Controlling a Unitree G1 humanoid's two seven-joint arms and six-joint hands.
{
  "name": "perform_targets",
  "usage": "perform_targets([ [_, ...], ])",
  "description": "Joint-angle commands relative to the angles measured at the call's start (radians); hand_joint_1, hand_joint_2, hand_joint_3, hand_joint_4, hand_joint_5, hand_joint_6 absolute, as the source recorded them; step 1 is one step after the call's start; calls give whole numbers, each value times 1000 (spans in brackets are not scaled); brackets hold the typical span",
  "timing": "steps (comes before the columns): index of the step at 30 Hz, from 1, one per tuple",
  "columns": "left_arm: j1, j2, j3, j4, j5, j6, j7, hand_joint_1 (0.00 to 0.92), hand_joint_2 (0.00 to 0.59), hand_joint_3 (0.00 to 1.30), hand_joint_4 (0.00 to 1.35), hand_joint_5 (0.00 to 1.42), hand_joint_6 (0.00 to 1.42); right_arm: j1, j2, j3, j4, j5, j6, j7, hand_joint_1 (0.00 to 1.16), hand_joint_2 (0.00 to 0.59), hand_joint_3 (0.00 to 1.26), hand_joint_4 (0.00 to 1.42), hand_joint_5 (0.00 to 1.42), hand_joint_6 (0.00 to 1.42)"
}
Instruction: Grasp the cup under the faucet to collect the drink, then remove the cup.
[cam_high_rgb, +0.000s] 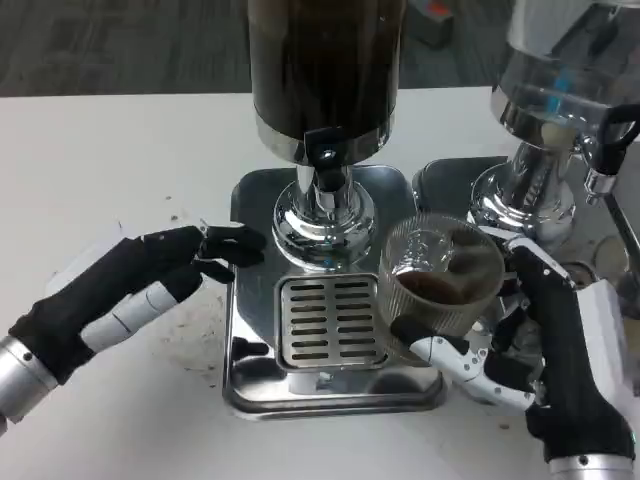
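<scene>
A clear ribbed cup (440, 282) with dark drink in its bottom is held by my right hand (545, 345), whose fingers wrap around its lower wall and right side. The cup is to the right of the grille, off from under the faucet (325, 160). The faucet juts from the base of a dark drink dispenser (325, 70) on a chrome stand. My left hand (140, 285) hovers above the table left of the drip tray (255, 205), fingers stretched toward the tray's edge and holding nothing.
A slotted grille (330, 322) sits in the middle of the steel drip tray. A second dispenser (560, 90) with a chrome base stands at the right rear, close to the cup. Small dark specks dot the white table (120, 160) near my left hand.
</scene>
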Motion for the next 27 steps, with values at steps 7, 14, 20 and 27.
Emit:
perform_targets([
  [7,78,32,-21,-96,38,-65,26,0,105,345,331,282,394,47,7,-11,-98,5,-17,6,841,188,572,653,838,1132],
  [14,128,47,-26,-167,39,-81,35,0,105,341,324,280,390,74,7,-9,-129,6,-18,19,840,188,572,653,838,1134],
  [20,164,61,-30,-204,44,-93,43,0,105,340,320,273,387,98,10,-9,-151,3,-23,20,846,190,572,653,842,1134],
  [27,201,82,-35,-245,83,-154,69,0,105,306,283,244,358,129,9,-6,-182,1,-24,26,850,191,579,653,844,1134],
])
